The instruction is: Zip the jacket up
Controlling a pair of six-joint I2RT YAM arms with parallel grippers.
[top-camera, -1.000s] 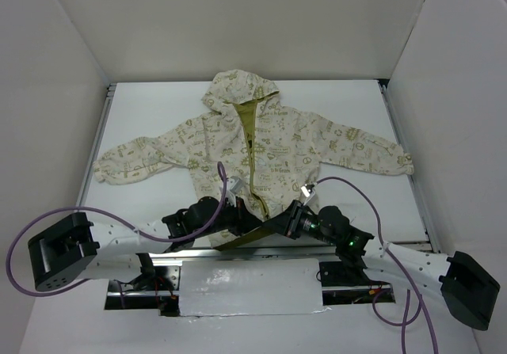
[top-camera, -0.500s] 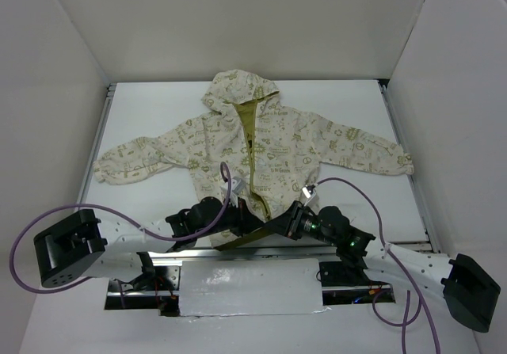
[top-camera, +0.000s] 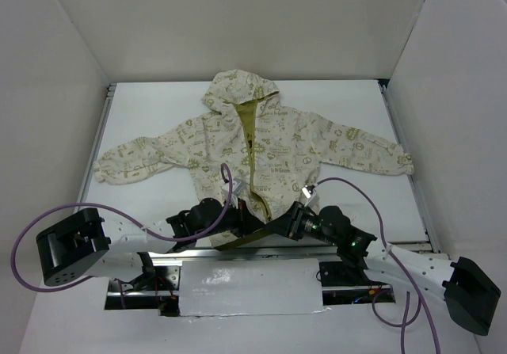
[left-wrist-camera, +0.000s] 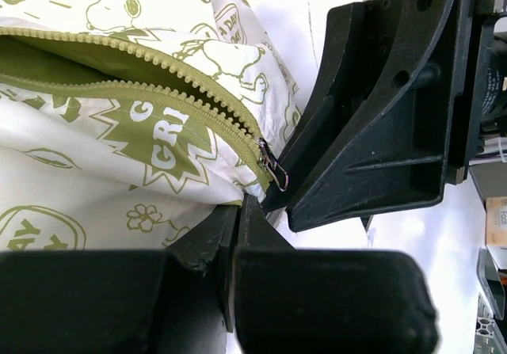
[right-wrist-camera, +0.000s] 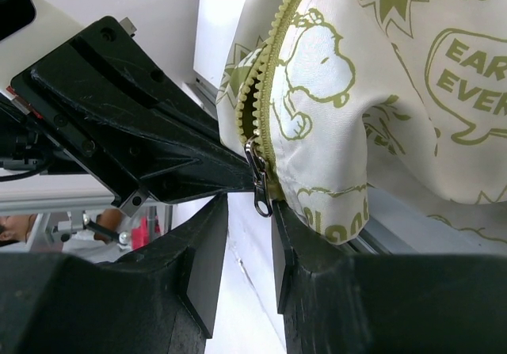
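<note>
The jacket [top-camera: 277, 144] lies flat on the white table, hood at the far side and sleeves spread. Its olive zipper is open from the hood down to the bottom hem. Both grippers meet at that hem. My left gripper [top-camera: 255, 218] is shut, its tips [left-wrist-camera: 238, 205] pinching the hem fabric just beside the zipper pull [left-wrist-camera: 274, 169]. My right gripper [top-camera: 277, 221] is open by a narrow gap [right-wrist-camera: 249, 207], and the metal zipper pull [right-wrist-camera: 259, 186] hangs between its fingertips, untouched. The left gripper's black fingers [right-wrist-camera: 127, 116] lie right beside it.
White enclosure walls stand at the left, back and right of the table. A metal rail and a silver taped panel [top-camera: 249, 287] run along the near edge between the arm bases. Purple cables [top-camera: 32, 227] loop off both arms.
My left gripper has stayed almost still at the hem by the zipper's bottom end. The right gripper and the jacket have barely moved.
</note>
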